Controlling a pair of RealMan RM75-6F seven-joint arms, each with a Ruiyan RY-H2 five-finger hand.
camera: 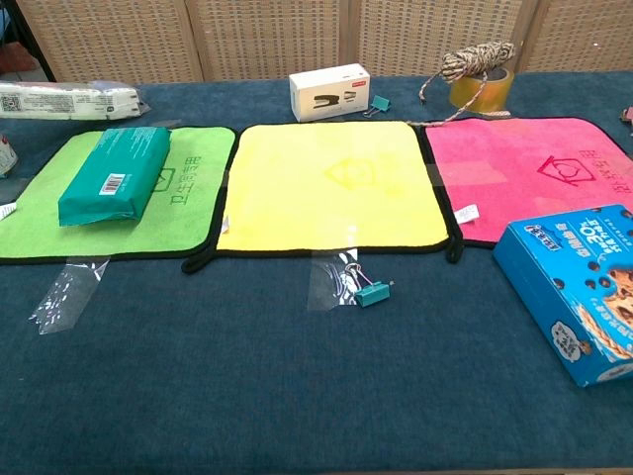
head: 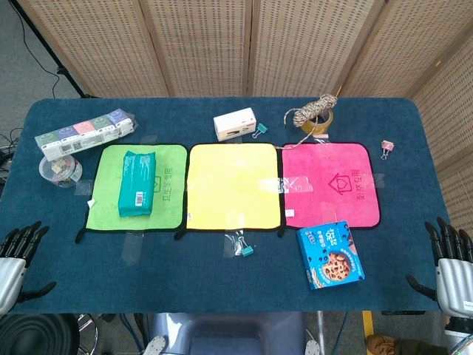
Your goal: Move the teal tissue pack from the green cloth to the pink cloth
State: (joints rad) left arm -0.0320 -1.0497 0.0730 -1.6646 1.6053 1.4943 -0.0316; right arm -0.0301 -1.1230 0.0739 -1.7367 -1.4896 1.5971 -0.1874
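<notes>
**Awaiting first reach: tissue pack untouched on the green cloth**

Lying lengthwise on the square green microfibre cloth (head: 135, 186), the teal plastic-wrapped tissue pack (head: 137, 183) sat near that cloth's middle with its barcode label facing up. It was well apart from its destination, the square pink microfibre cloth (head: 329, 185), with the square yellow microfibre cloth (head: 233, 185) between the two. All three cloths lay flat in a row on the blue-covered bench (head: 222, 266), and strips of clear tape at their edges appeared to be there to keep them from sliding under a dragged or lifted load.

The left hand (head: 16, 255) rested at the near left bench edge, its fingers (head: 22, 235) spread and holding nothing. The right hand (head: 451, 259) stood at the near right edge, likewise spread and empty. Only the head view showed either hand.

The pink cloth's centre was bare. The blue cardboard cookie box (head: 331, 254) lay just in front of that cloth; the head view showed a corner of it at or just over the hem, so I judged it a possible obstruction to a low approach. A small teal binder clip (camera: 373, 292) lay in front of the yellow cloth.

No step of the transfer appeared begun. By my judgement the left hand was the nearer one for the pickup.
</notes>
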